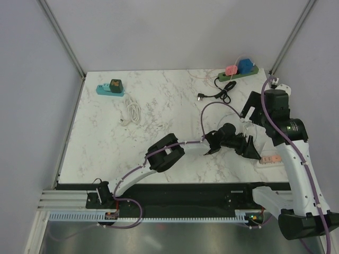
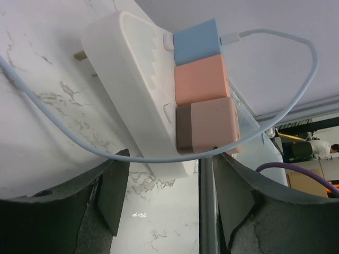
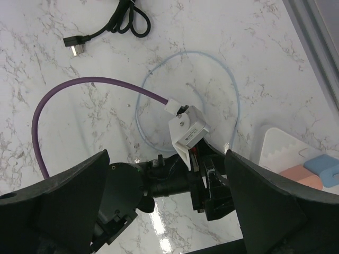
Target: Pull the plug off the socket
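Surface: A white marbled tabletop (image 1: pixel 159 121) was seen between plain grey walls (image 1: pixel 159 32).
Task's thing: A white oblong power strip (image 2: pixel 132 79) was found lying toward the near right of the tabletop.
Sockets filled: Three were occupied in a row by a blue cube plug (image 2: pixel 196 41), a salmon cube plug (image 2: pixel 201 79) and a dusty-pink cube plug (image 2: pixel 214 124). A pale blue cable (image 3: pixel 185 52) was led off the blue one.
Left gripper (image 2: pixel 172 156): Its jaws were held apart with nothing clamped, and the strip's near end was framed between them.
Deciding relation: The strip's long axis was laid pointing away from the left gripper, so the plugs were stacked along the line of approach. The dusty-pink plug was nearest, just at the right finger; contact could not be told.
Right gripper (image 3: pixel 167 156): It was spread wide and empty, hung above the left wrist.
Nearer arm: The left was judged far better placed.
Elsewhere: A green strip (image 1: pixel 238 74) carrying two plugs and a teal strip (image 1: pixel 110 88) with a green adapter were left at the far edge.
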Tool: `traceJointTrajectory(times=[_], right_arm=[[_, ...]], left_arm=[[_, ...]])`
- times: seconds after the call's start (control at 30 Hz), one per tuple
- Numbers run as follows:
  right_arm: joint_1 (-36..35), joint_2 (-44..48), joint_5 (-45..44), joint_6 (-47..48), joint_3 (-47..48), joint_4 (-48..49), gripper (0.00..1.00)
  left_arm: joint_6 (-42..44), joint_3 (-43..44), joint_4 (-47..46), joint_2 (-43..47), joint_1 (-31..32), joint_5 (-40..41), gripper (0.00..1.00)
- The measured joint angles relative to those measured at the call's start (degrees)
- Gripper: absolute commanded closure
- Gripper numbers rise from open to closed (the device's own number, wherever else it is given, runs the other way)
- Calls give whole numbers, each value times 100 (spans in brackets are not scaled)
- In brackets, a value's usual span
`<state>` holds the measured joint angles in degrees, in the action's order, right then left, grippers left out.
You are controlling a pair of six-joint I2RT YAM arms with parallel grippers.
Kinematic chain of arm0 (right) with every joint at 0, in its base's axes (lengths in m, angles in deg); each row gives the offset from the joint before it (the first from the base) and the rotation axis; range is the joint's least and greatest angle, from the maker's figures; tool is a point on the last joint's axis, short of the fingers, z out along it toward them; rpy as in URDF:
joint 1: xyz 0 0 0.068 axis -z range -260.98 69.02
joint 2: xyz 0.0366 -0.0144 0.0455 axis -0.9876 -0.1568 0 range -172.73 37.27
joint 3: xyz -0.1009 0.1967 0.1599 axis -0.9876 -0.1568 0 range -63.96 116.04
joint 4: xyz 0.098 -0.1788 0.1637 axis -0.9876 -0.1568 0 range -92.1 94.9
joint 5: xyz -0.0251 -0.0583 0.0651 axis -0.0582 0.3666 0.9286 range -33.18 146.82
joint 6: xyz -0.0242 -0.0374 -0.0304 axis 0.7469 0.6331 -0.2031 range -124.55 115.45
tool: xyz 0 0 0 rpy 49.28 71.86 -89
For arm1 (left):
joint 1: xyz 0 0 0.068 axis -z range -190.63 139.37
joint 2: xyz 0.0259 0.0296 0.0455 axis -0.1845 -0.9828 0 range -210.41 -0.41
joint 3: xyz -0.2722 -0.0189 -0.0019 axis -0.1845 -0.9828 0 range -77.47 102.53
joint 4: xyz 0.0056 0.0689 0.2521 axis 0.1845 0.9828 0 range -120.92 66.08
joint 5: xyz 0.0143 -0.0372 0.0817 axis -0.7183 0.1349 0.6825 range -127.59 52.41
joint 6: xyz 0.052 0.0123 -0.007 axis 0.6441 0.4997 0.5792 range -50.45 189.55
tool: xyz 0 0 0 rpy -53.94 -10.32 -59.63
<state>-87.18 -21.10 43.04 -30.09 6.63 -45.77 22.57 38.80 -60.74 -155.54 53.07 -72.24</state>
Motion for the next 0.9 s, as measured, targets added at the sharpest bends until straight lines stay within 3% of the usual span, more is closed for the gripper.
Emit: traceJointTrajectory(times=[0.27, 0.4, 0.57, 0.67, 0.9], right_arm=[[0, 111, -13, -2, 264, -173, 2], [0, 2, -264, -144, 302, -339, 2], [131, -669, -667, -564, 216, -369, 2], [461, -975, -813, -765, -42, -269, 2], [2166, -1303, -874, -1119, -417, 94, 2]], left_arm=[[-28, 348, 352, -98, 92, 46, 37], [74, -35, 372, 55, 87, 7, 37], [468, -881, 339, 658, -22, -146, 16], [730, -1307, 317, 997, -142, -203, 12], [1572, -1965, 267, 1510, -275, -149, 12]])
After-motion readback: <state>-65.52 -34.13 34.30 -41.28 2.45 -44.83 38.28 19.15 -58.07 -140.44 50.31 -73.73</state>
